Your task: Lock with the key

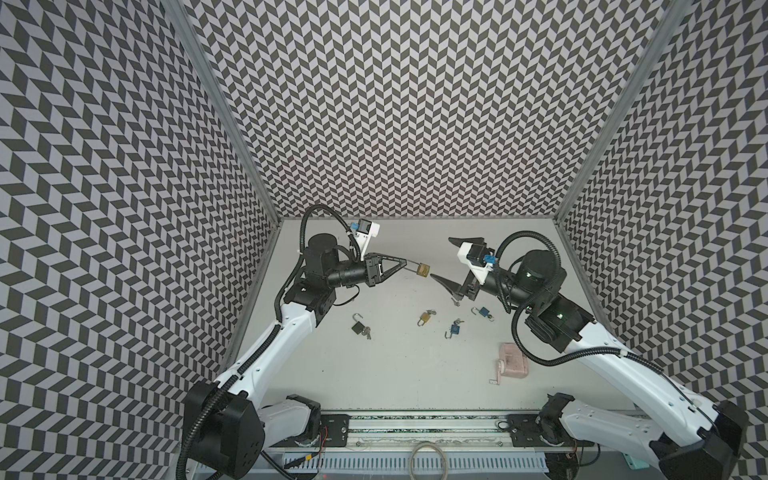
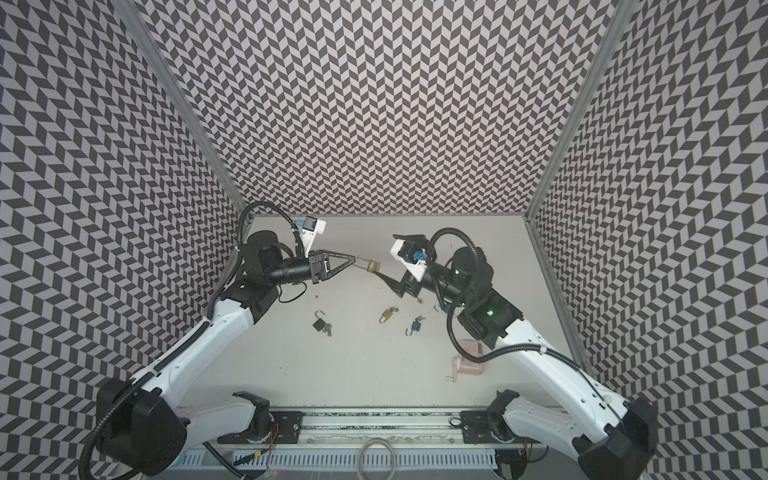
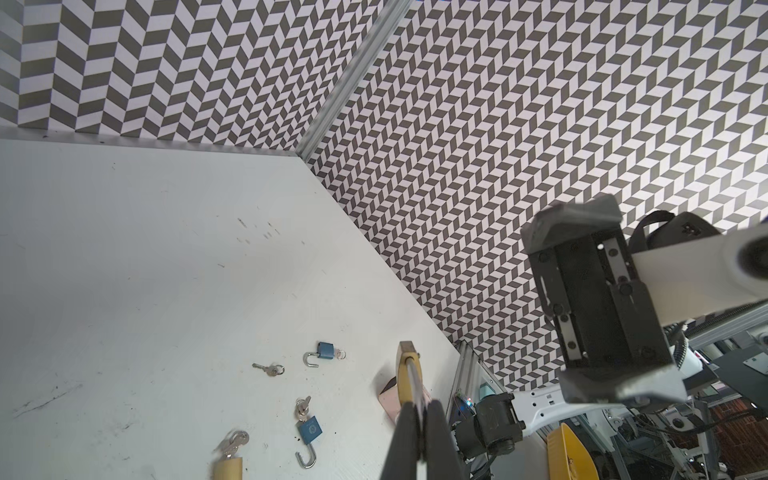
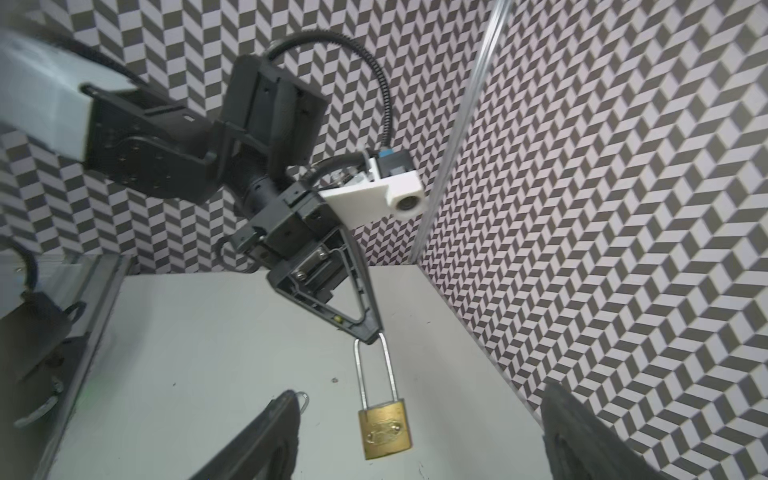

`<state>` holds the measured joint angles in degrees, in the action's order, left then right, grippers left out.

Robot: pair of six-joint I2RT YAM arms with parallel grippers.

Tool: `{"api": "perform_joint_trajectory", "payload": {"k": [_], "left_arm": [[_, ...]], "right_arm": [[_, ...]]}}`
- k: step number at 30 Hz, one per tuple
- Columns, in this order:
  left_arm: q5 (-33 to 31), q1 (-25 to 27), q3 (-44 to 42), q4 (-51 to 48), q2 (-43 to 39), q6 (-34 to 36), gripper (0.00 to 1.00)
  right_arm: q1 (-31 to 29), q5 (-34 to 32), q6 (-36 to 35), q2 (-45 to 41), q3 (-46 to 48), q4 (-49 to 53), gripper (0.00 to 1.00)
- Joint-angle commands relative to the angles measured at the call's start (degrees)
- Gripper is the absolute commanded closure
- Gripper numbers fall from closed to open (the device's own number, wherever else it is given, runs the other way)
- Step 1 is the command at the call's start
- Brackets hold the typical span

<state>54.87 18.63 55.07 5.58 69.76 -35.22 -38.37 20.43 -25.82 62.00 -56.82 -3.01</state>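
Observation:
My left gripper (image 1: 405, 262) is shut on the top of the long shackle of a brass padlock (image 1: 422, 270), which it holds above the table. In the right wrist view both legs of the shackle run into the padlock (image 4: 385, 428) body, and no key shows in it. My right gripper (image 1: 441, 257) is open wide just right of the lock body, its fingers to either side and apart from it. A loose key (image 3: 269, 369) lies on the table below my right gripper.
On the table (image 1: 395, 365) lie a black padlock (image 1: 358, 326), a small brass padlock (image 1: 424, 318) and a blue padlock (image 1: 455, 329), each with keys. A second blue padlock (image 1: 482, 311) lies further right. A pink object (image 1: 513, 359) sits at the front right.

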Motion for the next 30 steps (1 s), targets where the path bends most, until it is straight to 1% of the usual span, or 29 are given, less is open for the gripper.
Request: {"api": "perform_joint_trajectory", "payload": {"k": [1,4,11,14,16,21,26,30], "left_arm": [[1.63,-0.11,0.76,2.77,-1.11,-0.72,1.0],[1.87,-0.14,0.79,2.94,-1.11,-0.82,1.0],[2.12,-0.09,0.7,3.29,-1.02,-1.17,1.0],[2.2,-0.09,0.69,3.29,-1.14,-1.25,1.0],[2.25,-0.09,0.65,3.45,-1.11,-1.44,1.0],[2.34,-0.1,0.66,3.64,-1.2,-1.65,1.0],[2.42,-0.09,0.49,3.9,-1.2,-1.69,1.0],[2.37,-0.03,0.3,4.32,-1.15,-2.02,1.0]], "right_arm": [[-1.96,-5.2,-8.9,2.57,-2.15,5.1,0.15],[-3.23,-6.74,-10.54,4.97,-3.67,6.96,0.19],[-5.81,-10.97,-12.36,8.52,-5.25,7.14,0.35],[-6.3,-12.56,-12.41,9.23,-5.17,6.23,0.4],[-6.45,-13.48,-12.69,9.78,-5.47,6.28,0.42],[-6.78,-15.33,-12.86,10.81,-5.86,6.43,0.52],[-7.15,-15.15,-12.78,10.96,-6.04,6.19,0.59],[-7.42,-14.98,-12.58,10.99,-5.99,5.93,0.6]]}}
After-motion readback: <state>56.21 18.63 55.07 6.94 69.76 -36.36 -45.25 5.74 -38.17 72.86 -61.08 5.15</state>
